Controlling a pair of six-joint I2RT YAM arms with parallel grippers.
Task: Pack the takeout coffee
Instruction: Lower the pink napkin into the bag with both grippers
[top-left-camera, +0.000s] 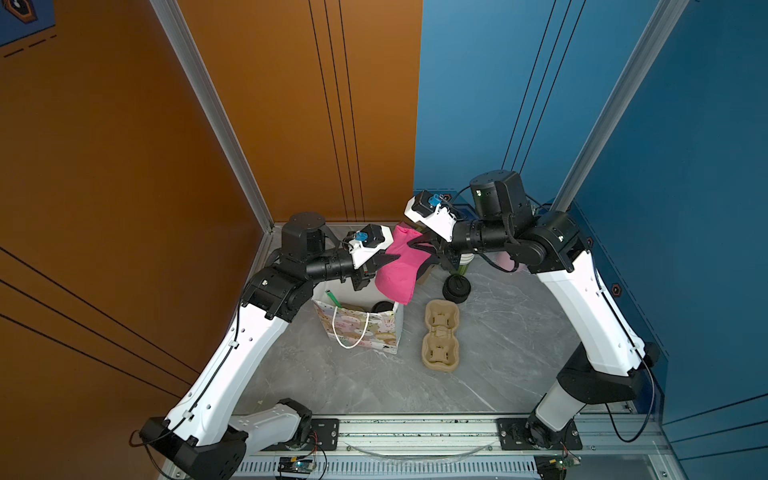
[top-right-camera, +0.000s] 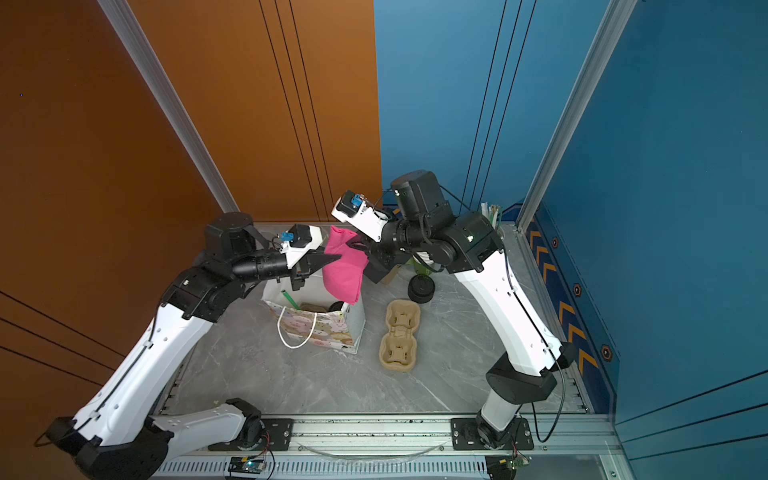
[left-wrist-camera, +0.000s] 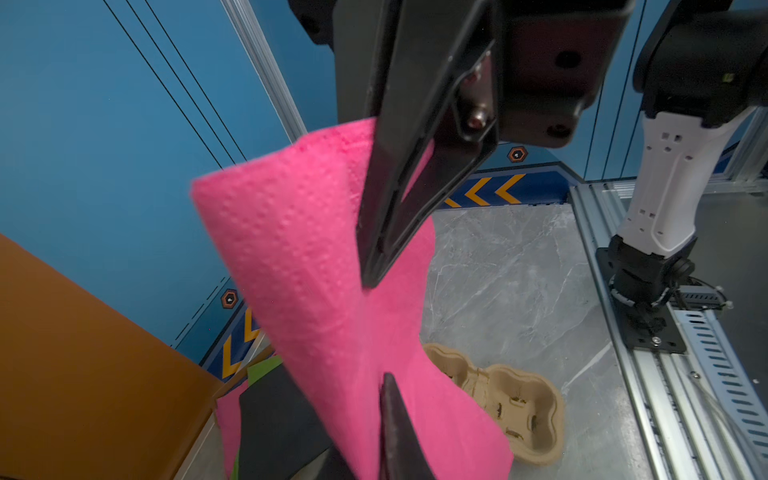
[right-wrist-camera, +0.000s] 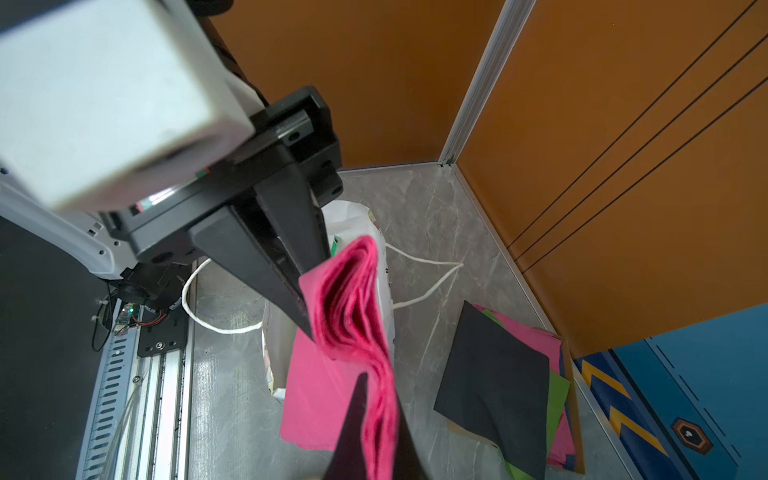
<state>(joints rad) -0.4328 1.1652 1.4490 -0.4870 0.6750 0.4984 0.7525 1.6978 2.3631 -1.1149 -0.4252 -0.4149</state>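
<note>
A folded pink napkin (top-left-camera: 399, 270) (top-right-camera: 345, 270) hangs above an open gift bag (top-left-camera: 361, 330) (top-right-camera: 322, 330), between my two grippers. My right gripper (top-left-camera: 417, 243) (right-wrist-camera: 380, 386) is shut on the napkin's upper edge. My left gripper (top-left-camera: 388, 261) (top-right-camera: 332, 259) has its tips at the napkin's other edge, with its jaws a little apart. Whether they still pinch it does not show. Of the takeout coffee only a black lid (top-left-camera: 383, 306) shows, inside the bag beside a tan insert. The cup itself is hidden.
A tan pulp cup carrier (top-left-camera: 441, 334) (top-right-camera: 399, 336) lies right of the bag. Behind it stand a stack of black lids (top-left-camera: 456, 287) and a stack of lidless cups (top-left-camera: 464, 264). Black, pink and green napkins (right-wrist-camera: 494, 374) lie by the middle of the back wall. A green straw (top-left-camera: 332, 298) leans in the bag.
</note>
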